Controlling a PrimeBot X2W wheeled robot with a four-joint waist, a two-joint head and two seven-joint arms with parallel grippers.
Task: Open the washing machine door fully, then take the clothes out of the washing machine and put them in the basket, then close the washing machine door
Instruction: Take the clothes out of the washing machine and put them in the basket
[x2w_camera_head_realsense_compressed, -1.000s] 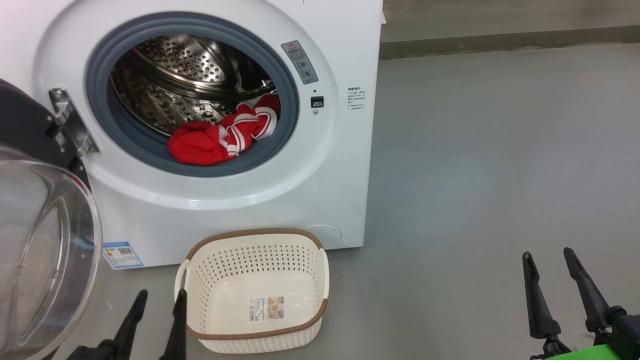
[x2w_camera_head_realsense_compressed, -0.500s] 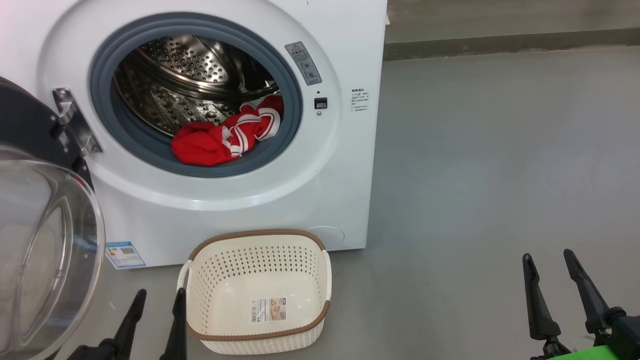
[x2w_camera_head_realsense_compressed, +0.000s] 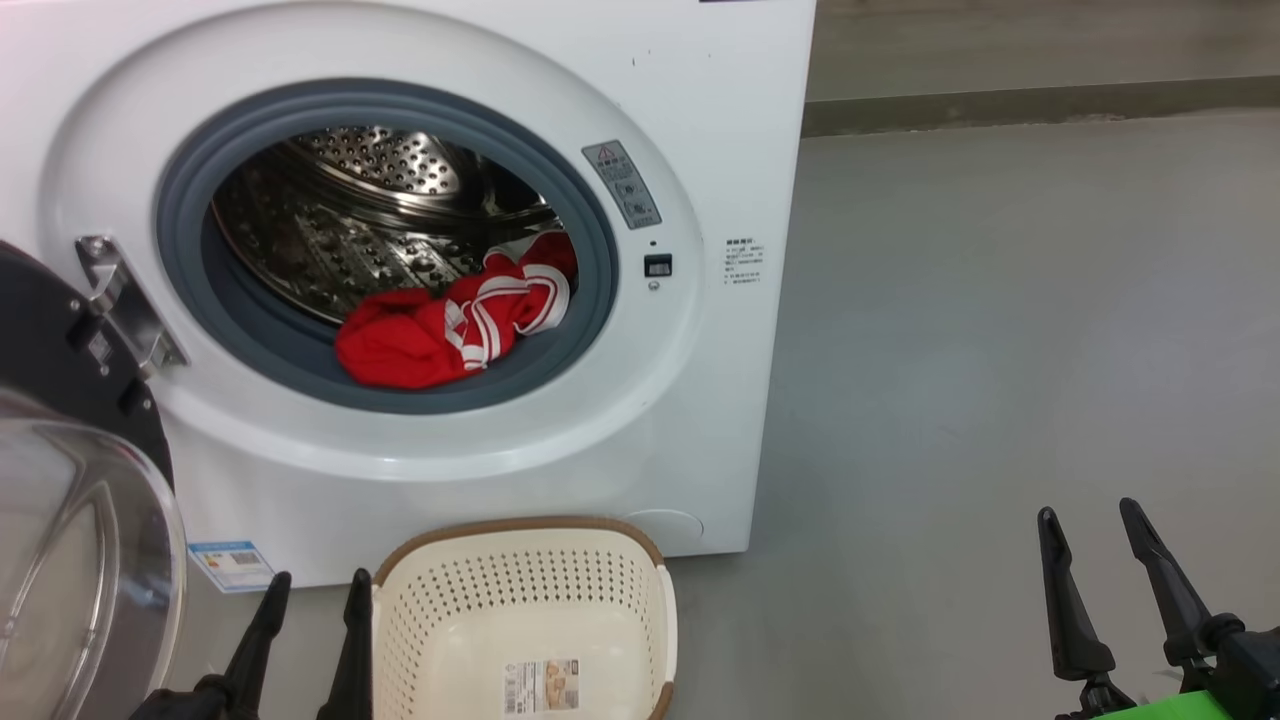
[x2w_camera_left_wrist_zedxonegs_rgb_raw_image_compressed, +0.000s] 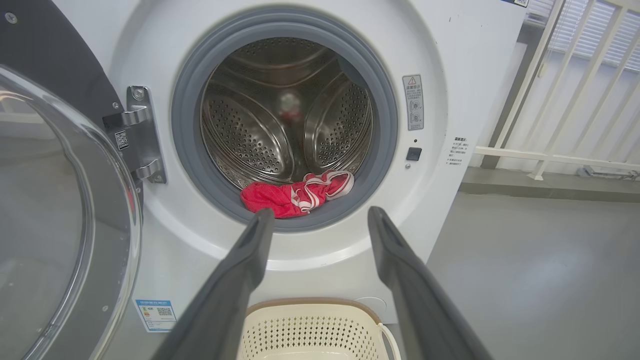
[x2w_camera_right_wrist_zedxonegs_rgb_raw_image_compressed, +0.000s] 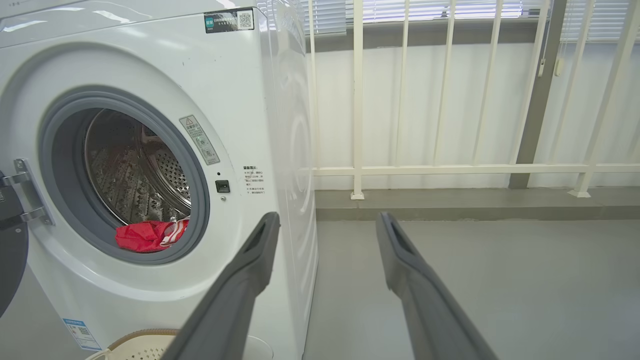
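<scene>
We see door (x2w_camera_head_realsense_compressed: 80, 520) swung wide, clothes (x2w_camera_head_realsense_compressed: 440, 335) in washer (x2w_camera_head_realsense_compressed: 720, 150); L gripper (x2w_camera_head_realsense_compressed: 320, 582) & R gripper (x2w_camera_head_realsense_compressed: 1088, 512) both spread, free.

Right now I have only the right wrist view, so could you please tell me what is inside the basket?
Observer: In the head view, what shows of the basket's inside holds just a paper sticker on its floor.
Operator: Thank you. Where is the left gripper, please?
Observer: The left gripper sits low, just left of the basket, open and holding nothing.
Operator: And how far open is the door?
Observer: The washing machine door is swung out wide on its hinge at the left, with its clear glass bowl turned toward the robot.
</scene>
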